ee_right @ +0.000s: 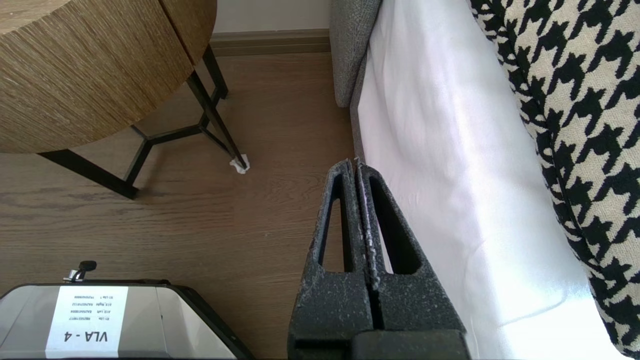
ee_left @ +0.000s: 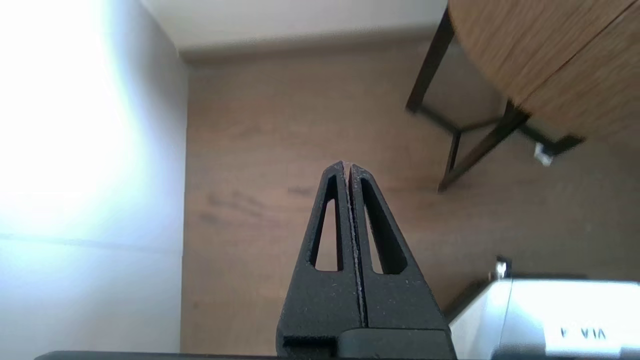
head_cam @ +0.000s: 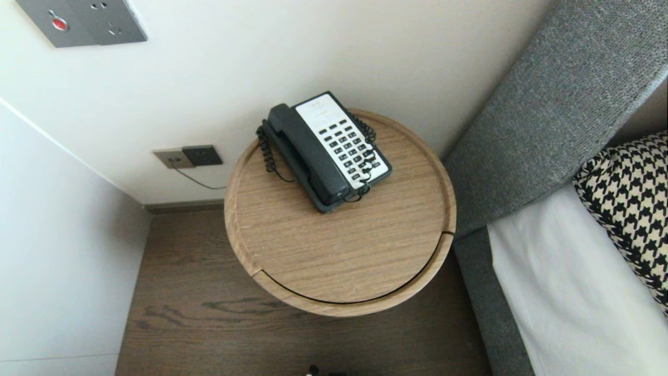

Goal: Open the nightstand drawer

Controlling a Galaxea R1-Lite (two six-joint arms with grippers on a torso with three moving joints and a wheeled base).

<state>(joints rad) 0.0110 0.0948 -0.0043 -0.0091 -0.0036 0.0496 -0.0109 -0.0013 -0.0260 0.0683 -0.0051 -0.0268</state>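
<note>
A black desk telephone (head_cam: pixel 326 149) with a white keypad sits at the back of a round wooden bedside table (head_cam: pixel 339 250), its handset on the cradle and the coiled cord around it. Neither arm shows in the head view. My left gripper (ee_left: pixel 347 165) is shut and empty, low over the wood floor beside the white wall, with the table's black legs (ee_left: pixel 452 150) ahead. My right gripper (ee_right: pixel 354 162) is shut and empty too, hanging over the floor right at the edge of the bed's white sheet (ee_right: pixel 450 165).
A grey upholstered headboard (head_cam: pixel 548 104) and a houndstooth pillow (head_cam: pixel 631 203) stand right of the table. Wall sockets (head_cam: pixel 188 156) with a cable sit low on the wall, a switch panel (head_cam: pixel 83 21) higher. The robot's grey base (ee_right: pixel 100 320) lies below the grippers.
</note>
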